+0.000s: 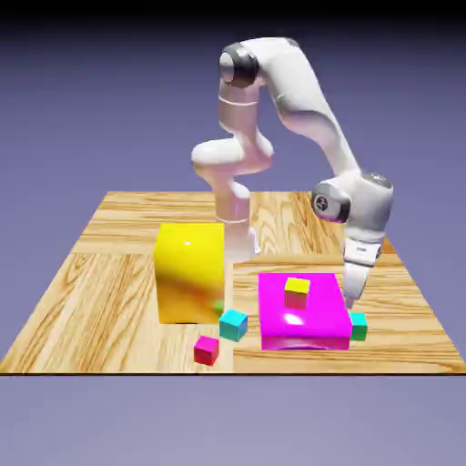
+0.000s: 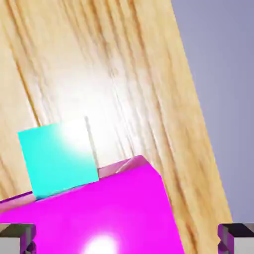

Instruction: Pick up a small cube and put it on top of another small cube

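1. Two big blocks on the bench (image 1: 100,273): one yellow block (image 1: 189,271), one magenta block (image 1: 303,311).
2. Four small cubes: emerald-green cube (image 1: 359,326) touching the magenta block's 3 o'clock side; cyan cube (image 1: 233,324) at its 9 o'clock; red cube (image 1: 207,349); yellow-green cube (image 1: 297,291) on top.
3. Claw (image 1: 350,303) open, empty, just above the emerald-green cube.
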Action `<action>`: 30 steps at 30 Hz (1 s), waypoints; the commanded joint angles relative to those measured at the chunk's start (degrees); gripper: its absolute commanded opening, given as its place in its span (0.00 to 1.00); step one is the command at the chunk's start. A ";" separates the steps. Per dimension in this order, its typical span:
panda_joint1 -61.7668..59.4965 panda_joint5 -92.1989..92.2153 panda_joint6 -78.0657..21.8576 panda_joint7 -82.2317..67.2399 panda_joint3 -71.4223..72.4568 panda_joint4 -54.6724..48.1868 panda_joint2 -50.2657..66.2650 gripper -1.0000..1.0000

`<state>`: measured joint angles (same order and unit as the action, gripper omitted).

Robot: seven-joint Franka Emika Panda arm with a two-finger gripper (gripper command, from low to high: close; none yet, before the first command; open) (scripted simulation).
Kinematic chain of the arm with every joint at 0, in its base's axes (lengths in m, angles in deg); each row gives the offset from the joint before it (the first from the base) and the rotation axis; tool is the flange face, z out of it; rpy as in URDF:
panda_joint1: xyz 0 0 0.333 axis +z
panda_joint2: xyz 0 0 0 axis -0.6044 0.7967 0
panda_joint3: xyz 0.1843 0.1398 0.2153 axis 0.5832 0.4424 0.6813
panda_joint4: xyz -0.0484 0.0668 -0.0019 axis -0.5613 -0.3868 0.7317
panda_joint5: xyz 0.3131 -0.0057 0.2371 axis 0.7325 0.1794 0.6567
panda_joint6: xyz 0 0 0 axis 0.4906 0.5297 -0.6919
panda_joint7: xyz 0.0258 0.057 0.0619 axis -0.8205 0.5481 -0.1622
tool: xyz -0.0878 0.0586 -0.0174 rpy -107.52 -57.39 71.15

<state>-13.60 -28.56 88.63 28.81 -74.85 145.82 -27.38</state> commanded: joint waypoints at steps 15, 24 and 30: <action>0.47 -0.67 -1.65 -0.60 1.04 -1.42 1.04 0.00; -6.50 9.02 -10.37 7.96 -0.71 5.41 -17.65 0.00; -9.19 16.14 -18.25 11.70 -4.15 10.34 -26.01 0.00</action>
<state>-22.79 -12.22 70.36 40.40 -79.00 156.15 -53.39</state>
